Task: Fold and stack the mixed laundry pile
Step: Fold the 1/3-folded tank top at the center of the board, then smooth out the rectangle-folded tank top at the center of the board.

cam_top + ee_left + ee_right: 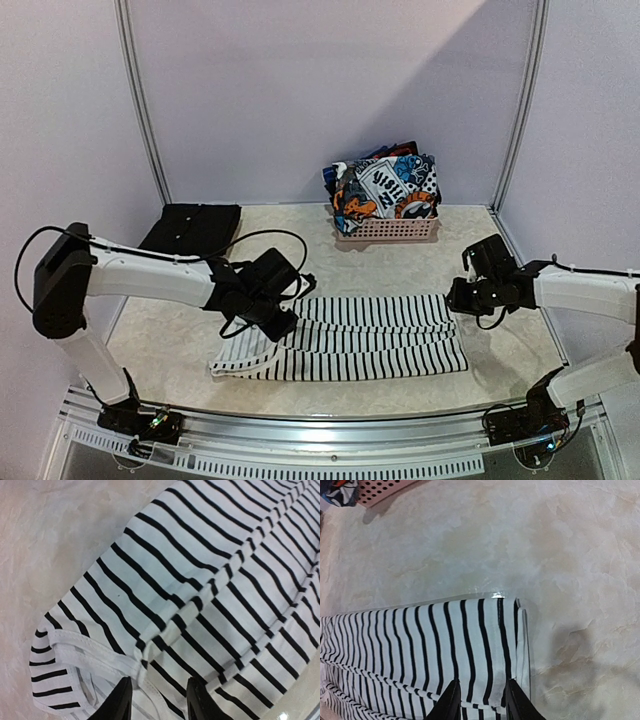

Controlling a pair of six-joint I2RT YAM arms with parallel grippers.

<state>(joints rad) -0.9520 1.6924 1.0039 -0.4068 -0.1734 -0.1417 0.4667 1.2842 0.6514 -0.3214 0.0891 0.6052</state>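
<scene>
A white garment with thin black stripes point(350, 338) lies spread and partly folded at the table's middle front. My left gripper point(284, 324) is open just above its left part; in the left wrist view the gripper point(157, 702) straddles a white hem and a fold of the stripes point(200, 595). My right gripper point(461, 300) is open over the garment's right end; in the right wrist view the gripper point(481, 705) hovers over the folded edge point(470, 640). A graphic-print garment point(385, 188) fills the basket. A black garment point(192, 228) lies at the back left.
A pink latticed basket point(388, 230) stands at the back centre; its corner shows in the right wrist view point(380, 491). Walls enclose the table at the back and both sides. A metal rail point(320, 425) runs along the front edge.
</scene>
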